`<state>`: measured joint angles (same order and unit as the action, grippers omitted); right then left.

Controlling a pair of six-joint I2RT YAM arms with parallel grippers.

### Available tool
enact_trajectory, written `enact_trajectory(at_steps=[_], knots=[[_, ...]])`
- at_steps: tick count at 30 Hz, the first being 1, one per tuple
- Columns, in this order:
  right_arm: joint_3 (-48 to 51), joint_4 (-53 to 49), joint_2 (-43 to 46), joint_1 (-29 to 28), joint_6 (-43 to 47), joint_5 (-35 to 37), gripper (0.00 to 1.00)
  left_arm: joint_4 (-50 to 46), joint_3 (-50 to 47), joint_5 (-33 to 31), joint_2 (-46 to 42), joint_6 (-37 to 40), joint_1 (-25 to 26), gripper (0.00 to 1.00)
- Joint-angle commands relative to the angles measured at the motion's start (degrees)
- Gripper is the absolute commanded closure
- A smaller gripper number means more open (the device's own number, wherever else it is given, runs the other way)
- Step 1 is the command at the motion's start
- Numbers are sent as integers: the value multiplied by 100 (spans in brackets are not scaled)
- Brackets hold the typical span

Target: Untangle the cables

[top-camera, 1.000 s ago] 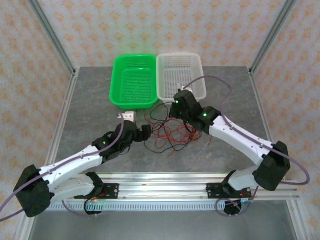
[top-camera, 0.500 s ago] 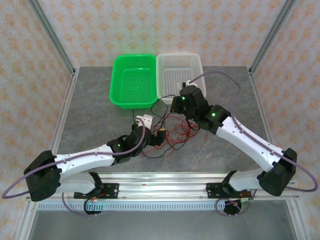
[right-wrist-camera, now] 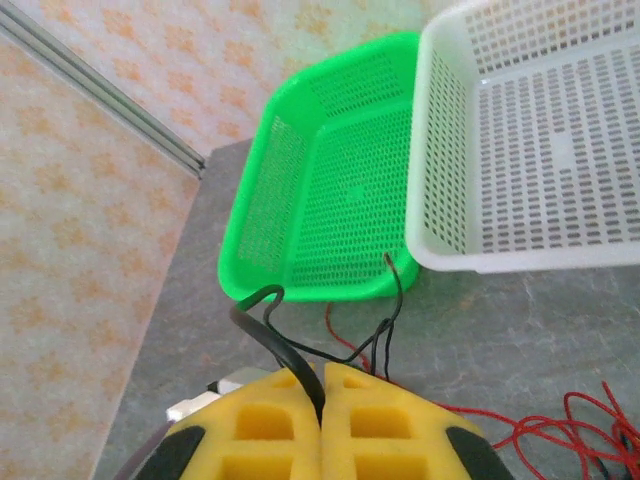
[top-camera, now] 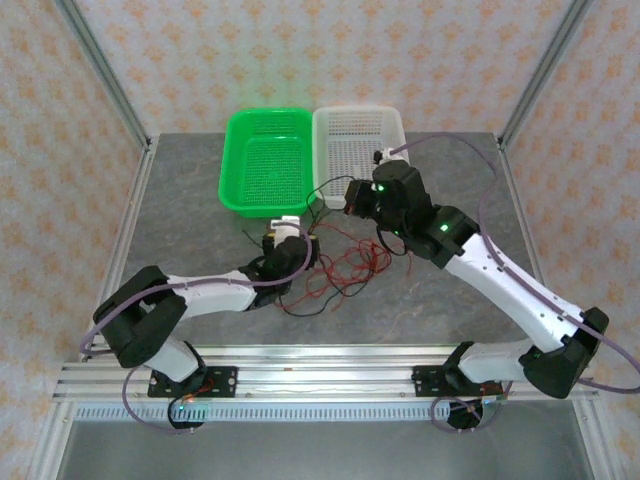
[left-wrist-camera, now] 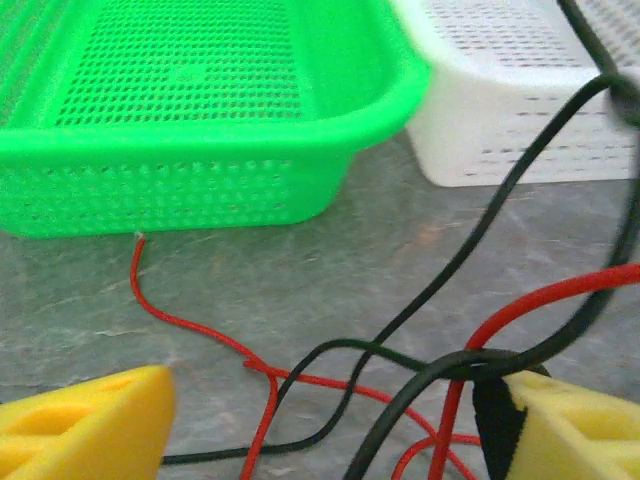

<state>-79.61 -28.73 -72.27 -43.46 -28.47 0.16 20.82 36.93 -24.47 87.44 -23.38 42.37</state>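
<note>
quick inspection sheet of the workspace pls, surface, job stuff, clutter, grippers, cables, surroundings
surface: grey marbled table, no spills seen
job's things: red and black cables lie in one tangle mid-table, between the arms
clutter: green basket and white basket, both empty, side by side at the far side
grippers: left gripper open, low over the tangle, strands between its fingers; right gripper shut on a black cable, lifted
cables: purple-grey arm cables arch free of the arms, no snag seen
surroundings: patterned wall panels, metal frame posts

The grey table point(top-camera: 180, 220) held a green basket point(top-camera: 265, 160) and a white basket point(top-camera: 360, 140) side by side, with tangled red and black cables point(top-camera: 345, 270) lying near them.
</note>
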Motion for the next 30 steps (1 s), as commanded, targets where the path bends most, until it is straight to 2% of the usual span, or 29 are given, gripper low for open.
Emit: enact_trajectory(at_steps=[1, 6, 11, 18, 21, 23, 25, 28, 30], knots=[[-468, -212, 152, -39, 47, 180, 100, 304, -218, 121, 95, -357, -135, 22], [-1124, -558, 69, -38, 251, 394, 100, 341, -493, 126, 234, -568, -257, 24], [-1929, -1047, -85, -30, 535, 666, 100, 442, -852, 159, 280, -835, -396, 31], [-2893, -1627, -272, 30, 852, 991, 100, 607, -1235, 243, 273, -992, -484, 33], [-3241, -1772, -314, 73, 947, 1085, 100, 639, -1317, 253, 299, -990, -501, 45], [-3457, -1860, -334, 100, 1013, 1163, 100, 676, -1370, 270, 313, -988, -518, 67], [-3620, -1919, -334, 125, 1077, 1258, 100, 678, -1406, 282, 326, -1131, -519, 84], [-3794, -1969, -330, 170, 1180, 1413, 100, 652, -1451, 330, 309, -1176, -519, 84], [-3818, -1955, -310, 213, 1244, 1501, 100, 634, -1484, 397, 227, -1174, -519, 80]])
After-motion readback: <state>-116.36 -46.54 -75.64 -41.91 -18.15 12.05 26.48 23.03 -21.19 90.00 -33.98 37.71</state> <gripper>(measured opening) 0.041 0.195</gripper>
